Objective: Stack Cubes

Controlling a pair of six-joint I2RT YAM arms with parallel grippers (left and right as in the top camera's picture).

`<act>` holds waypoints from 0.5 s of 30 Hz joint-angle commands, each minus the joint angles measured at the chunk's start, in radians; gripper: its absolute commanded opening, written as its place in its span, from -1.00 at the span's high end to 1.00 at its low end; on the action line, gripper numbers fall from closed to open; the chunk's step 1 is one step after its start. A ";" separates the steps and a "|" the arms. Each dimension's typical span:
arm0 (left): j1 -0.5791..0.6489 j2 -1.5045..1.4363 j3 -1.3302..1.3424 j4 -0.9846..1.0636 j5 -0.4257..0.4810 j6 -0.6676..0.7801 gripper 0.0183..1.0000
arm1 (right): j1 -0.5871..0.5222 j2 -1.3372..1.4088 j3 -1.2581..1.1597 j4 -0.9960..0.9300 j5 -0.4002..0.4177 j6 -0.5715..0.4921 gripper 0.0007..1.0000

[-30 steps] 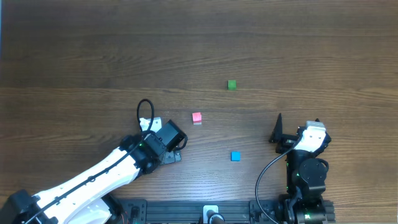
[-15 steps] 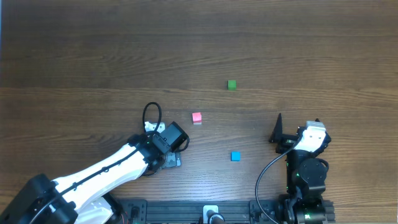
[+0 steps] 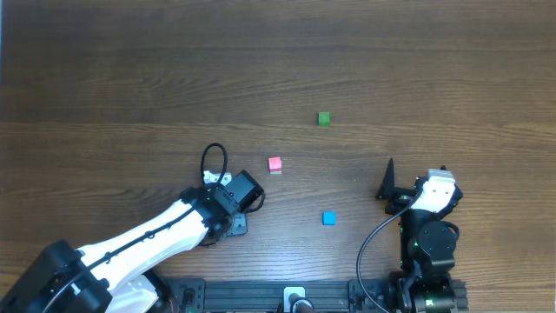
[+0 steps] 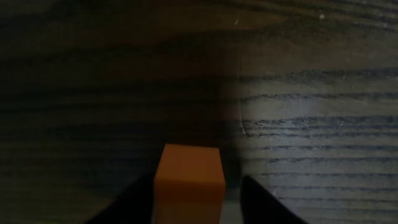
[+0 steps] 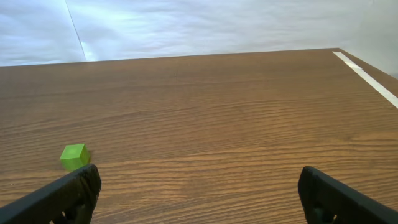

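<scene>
An orange cube (image 4: pixel 189 179) rests on the wooden table between the fingers of my left gripper (image 4: pixel 198 194). The gripper is open: one finger lies against the cube's side, and a narrow gap separates the other finger from it. From above, the left gripper (image 3: pixel 234 223) points down at the table near the front, left of centre, and its wrist hides the orange cube. A pink cube (image 3: pixel 275 163), a blue cube (image 3: pixel 328 218) and a green cube (image 3: pixel 324 118) lie apart on the table. My right gripper (image 5: pixel 199 196) is open and empty near its base (image 3: pixel 412 186). Its wrist view has the green cube (image 5: pixel 74 156) ahead to the left.
The wooden table (image 3: pixel 130 78) is bare across its far half and left side. A white strip (image 5: pixel 367 78) marks the table's edge in the right wrist view, with a pale wall behind. A black cable loops above the left wrist (image 3: pixel 212 160).
The left arm has shifted slightly toward the table's front edge, with its gripper coming down around the orange cube. The right arm and the three loose cubes have not moved.
</scene>
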 commanded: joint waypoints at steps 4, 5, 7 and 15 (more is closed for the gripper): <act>0.006 0.011 -0.006 0.003 -0.002 0.003 0.33 | -0.005 -0.006 -0.008 0.002 0.009 -0.008 -0.98; 0.006 0.011 -0.006 0.003 -0.002 0.003 0.34 | -0.005 -0.006 -0.008 0.002 0.009 -0.007 -0.99; 0.006 0.011 -0.006 0.003 -0.002 0.003 0.37 | -0.005 -0.006 -0.008 0.002 0.009 -0.008 -0.99; 0.006 0.011 -0.006 0.011 -0.002 0.003 0.52 | -0.005 -0.006 -0.008 0.002 0.009 -0.008 -0.99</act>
